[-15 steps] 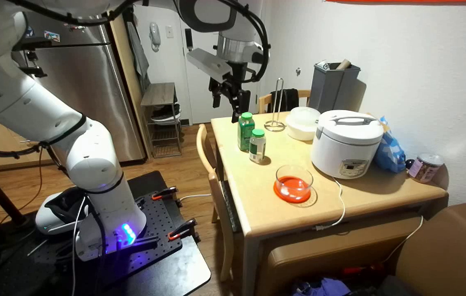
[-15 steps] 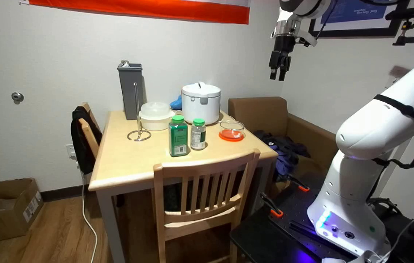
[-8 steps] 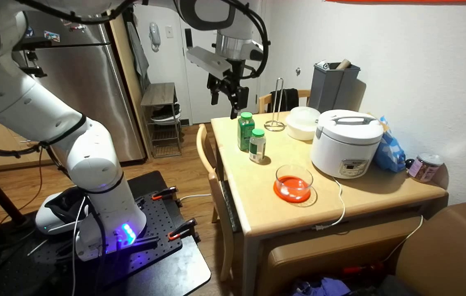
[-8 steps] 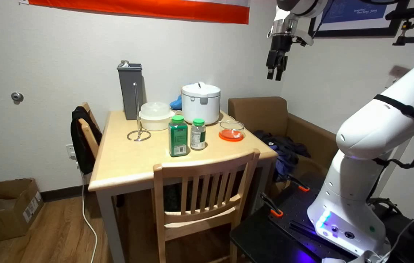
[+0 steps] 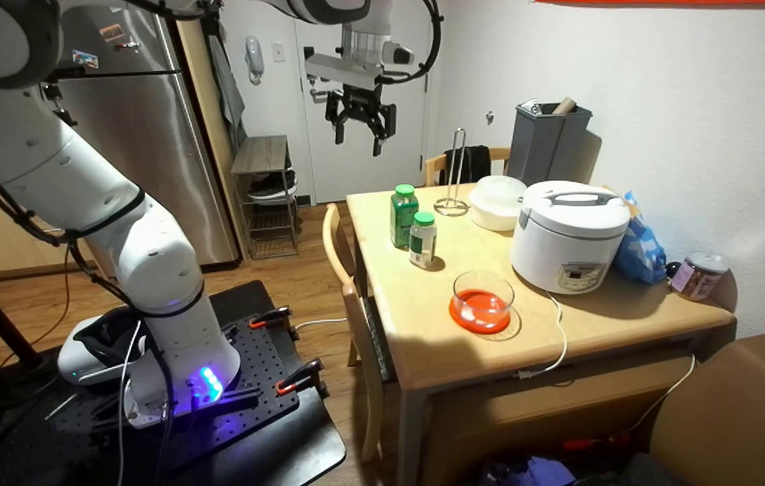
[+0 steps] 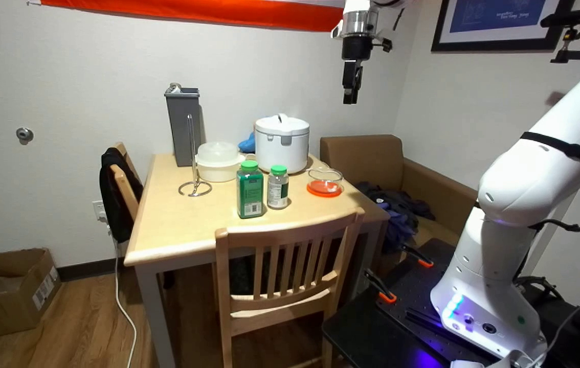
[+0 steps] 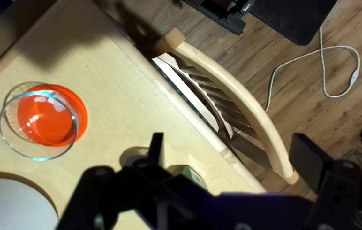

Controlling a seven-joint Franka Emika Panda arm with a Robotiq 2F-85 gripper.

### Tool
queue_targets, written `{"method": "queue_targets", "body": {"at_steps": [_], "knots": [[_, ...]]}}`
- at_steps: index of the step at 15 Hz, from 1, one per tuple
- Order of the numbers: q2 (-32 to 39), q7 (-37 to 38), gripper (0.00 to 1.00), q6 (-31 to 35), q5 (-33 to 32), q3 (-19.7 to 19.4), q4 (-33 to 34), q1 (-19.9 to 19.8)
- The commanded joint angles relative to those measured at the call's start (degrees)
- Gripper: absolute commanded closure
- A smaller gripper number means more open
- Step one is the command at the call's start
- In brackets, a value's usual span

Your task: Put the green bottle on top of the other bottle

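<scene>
The green bottle (image 5: pixel 403 221) stands upright on the table, with a bright green cap; it also shows in an exterior view (image 6: pixel 250 194). The other bottle (image 5: pixel 422 243) is shorter and pale, with a dark green label and green cap. It stands upright close beside the green bottle, also in an exterior view (image 6: pixel 277 190). My gripper (image 5: pixel 358 144) (image 6: pixel 350 97) is open and empty, high above the table and well above both bottles. In the wrist view the open fingers (image 7: pixel 227 139) show the green bottle (image 7: pixel 192 174) partly behind the gripper body; the other bottle is mostly hidden there.
A glass bowl with a red base (image 5: pixel 482 310) stands near the bottles. A white rice cooker (image 5: pixel 570 236), a white lidded bowl (image 5: pixel 496 206) and a metal stand (image 5: pixel 451 202) are on the table (image 5: pixel 436 358). A wooden chair (image 6: pixel 290 235) stands at the table's edge.
My gripper has moved up and left in both exterior views. It now points more straight down. It stays open. Both bottles have not moved.
</scene>
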Motion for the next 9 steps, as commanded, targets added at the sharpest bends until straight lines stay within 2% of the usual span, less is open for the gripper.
{"method": "queue_targets", "body": {"at_steps": [1,4,6,9], "knots": [[0.14,-0.98,0.00,-0.46,0.12,1.00,0.87,-0.23],[0.13,-2.00,0.00,-1.05,0.02,1.01,1.62,-0.07],[0.92,-2.70,0.00,-0.85,2.34,0.52,1.90,0.34],[5.73,0.64,0.00,0.70,5.67,3.66,4.27,2.14]]}}
